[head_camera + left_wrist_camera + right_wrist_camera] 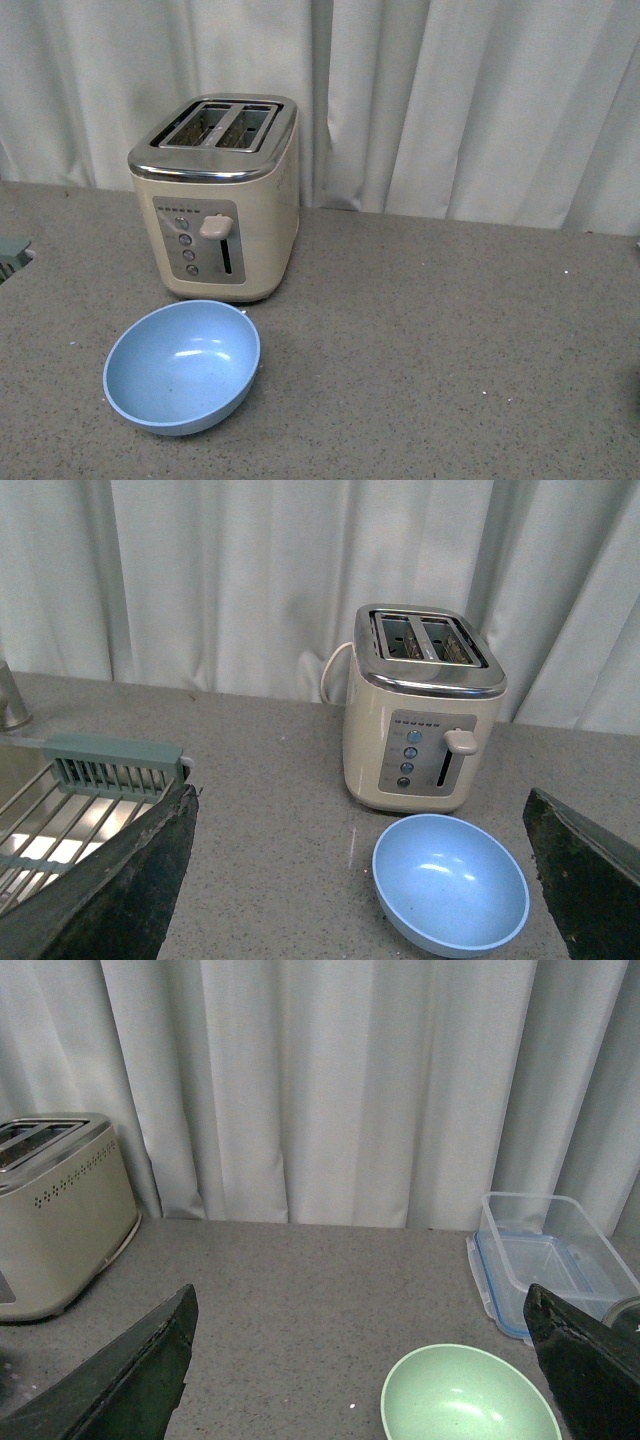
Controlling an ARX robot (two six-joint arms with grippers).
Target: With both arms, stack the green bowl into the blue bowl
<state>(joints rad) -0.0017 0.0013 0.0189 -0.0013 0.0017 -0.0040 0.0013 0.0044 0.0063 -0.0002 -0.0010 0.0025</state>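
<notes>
Blue bowl [182,365]: nearest item, upright on the grey table [430,340], left of centre, empty, plain inside. Just behind it, close to its far rim, stands a cream toaster [218,200] with a chrome top, lever side facing the near edge. A pale curtain [450,100] closes off the far side of the table.

Green bowl [470,1405]: upright and empty on the table, well to the right of the toaster and well apart from the blue bowl. It appears only in the right wrist view. A clear plastic container [550,1260] lies just beside it, toward the curtain.

Left gripper [360,792]: jaws spread wide, holding nothing, raised above the table and facing the toaster and blue bowl. A grey-green dish rack [115,765] sits to the far left.

Right gripper [360,1290]: jaws likewise spread wide, nothing held, with the green bowl below.
</notes>
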